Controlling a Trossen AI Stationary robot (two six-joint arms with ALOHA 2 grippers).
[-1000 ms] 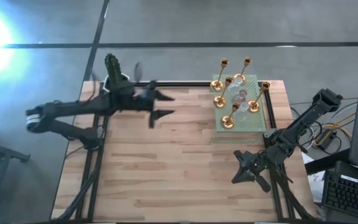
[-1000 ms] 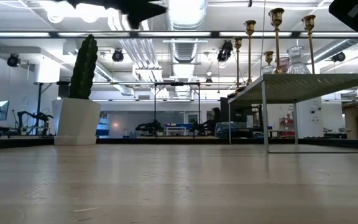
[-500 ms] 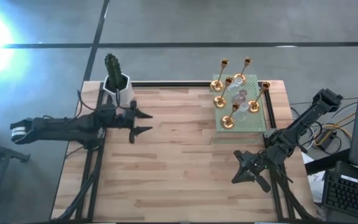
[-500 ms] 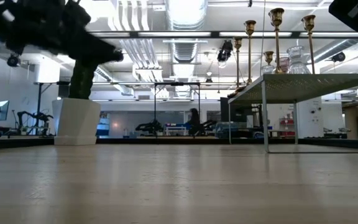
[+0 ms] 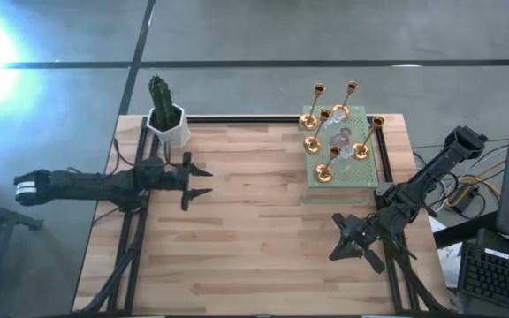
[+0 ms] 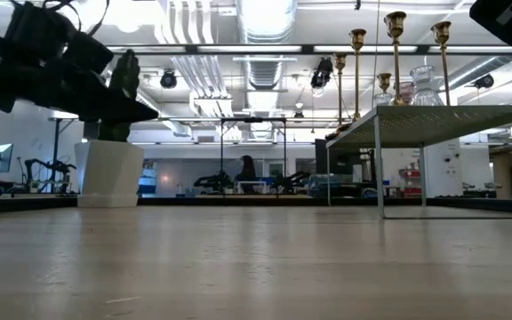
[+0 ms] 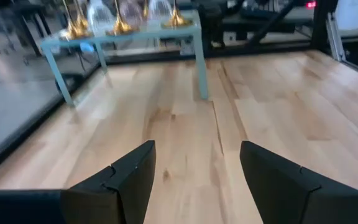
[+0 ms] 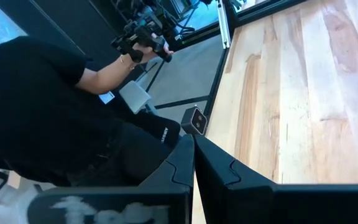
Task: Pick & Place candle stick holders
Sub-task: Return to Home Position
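Several gold candle stick holders (image 5: pixel 323 173), with clear glass ones (image 5: pixel 344 139) among them, stand by their round bases on a green perforated mat (image 5: pixel 367 173) at the table's far right. In the low view the holders (image 6: pixel 395 52) stand on a raised stand. The left wrist view shows them (image 7: pixel 118 20) far ahead. My left gripper (image 5: pixel 200 181) hovers open over the table's left side, fingers level, nothing between them (image 7: pixel 197 180). My right gripper (image 5: pixel 338 240) is shut and empty near the table's right edge (image 8: pixel 194 158).
A white pot with a green cactus (image 5: pixel 166 119) stands at the far left corner, just beyond my left gripper (image 6: pixel 65 80). Bare wood lies between the two arms. A person in black (image 8: pixel 48 106) stands beyond the table's edge, one hand holding a dark device.
My left gripper has come down and drawn back toward the table's left and near edges, away from the cactus pot. Its fingers have stayed open with nothing in them.
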